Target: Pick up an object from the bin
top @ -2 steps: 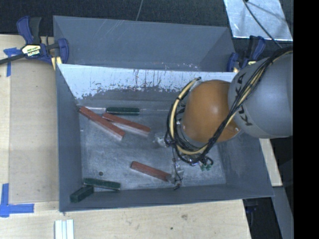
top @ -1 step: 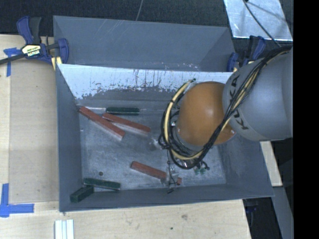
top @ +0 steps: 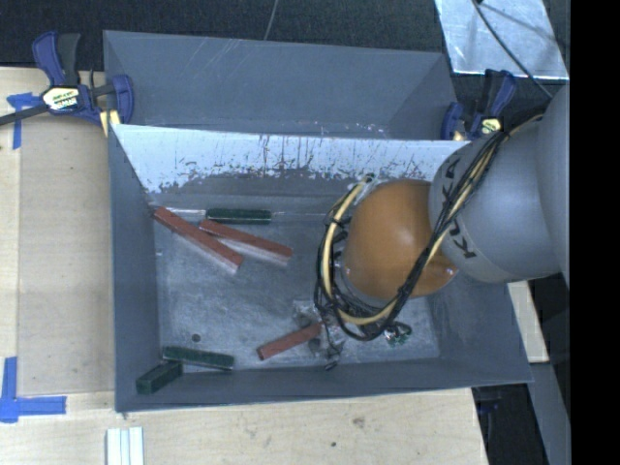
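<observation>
We are seeing the jaws low over the near part of the bin floor, a little right of its middle, right at the right-hand end of a reddish-brown stick point(top: 288, 343). That stick is lying flat and slanting, its left end nearer to us and its right end disappearing under the metal of the jaws. We cannot tell how far the jaws are open, nor whether they are gripping the stick or only touching it.

Just above them the orange cover point(top: 387, 240) on the wrist is bulging over the floor, with yellow and black cables point(top: 336, 260) looping round its left side. The grey arm point(top: 513, 211) is reaching in from the right.

Further out, toward the far left, two more reddish-brown sticks are lying close together, a longer one point(top: 197, 237) and a paler-edged one point(top: 248, 242) just right of it. A dark green stick point(top: 238, 216) is lying beyond them, against the far wall. In the near left corner another dark green stick point(top: 200, 358) is resting beside a short dark green block point(top: 158, 377). The grey bin point(top: 136, 260) is holding all of these, well apart from the jaws.
</observation>
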You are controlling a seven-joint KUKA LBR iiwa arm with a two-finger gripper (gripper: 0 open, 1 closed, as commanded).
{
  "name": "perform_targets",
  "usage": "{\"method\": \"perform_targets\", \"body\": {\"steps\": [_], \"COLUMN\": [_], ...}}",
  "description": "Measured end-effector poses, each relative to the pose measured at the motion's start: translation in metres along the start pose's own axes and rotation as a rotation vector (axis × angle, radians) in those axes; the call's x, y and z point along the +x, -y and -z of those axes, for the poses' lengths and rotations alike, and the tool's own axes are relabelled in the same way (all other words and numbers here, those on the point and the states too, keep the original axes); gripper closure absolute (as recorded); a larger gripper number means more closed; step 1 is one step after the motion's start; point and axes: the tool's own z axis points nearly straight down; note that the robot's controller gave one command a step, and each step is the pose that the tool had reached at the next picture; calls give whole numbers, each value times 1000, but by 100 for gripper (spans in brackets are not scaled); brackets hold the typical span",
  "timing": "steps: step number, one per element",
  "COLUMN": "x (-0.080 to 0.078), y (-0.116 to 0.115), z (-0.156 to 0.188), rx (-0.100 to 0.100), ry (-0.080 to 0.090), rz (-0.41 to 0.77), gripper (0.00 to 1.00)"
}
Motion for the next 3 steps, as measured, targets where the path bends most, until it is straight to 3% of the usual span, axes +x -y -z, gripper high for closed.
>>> {"method": "perform_targets", "body": {"steps": [1, 2, 3], "x": [0, -20, -20], "y": [0, 16, 16], "z": [0, 104, 104], "rx": [0, 0, 0], "ry": [0, 0, 0], "rz": [0, 5, 5], "gripper": [100, 100, 100]}}
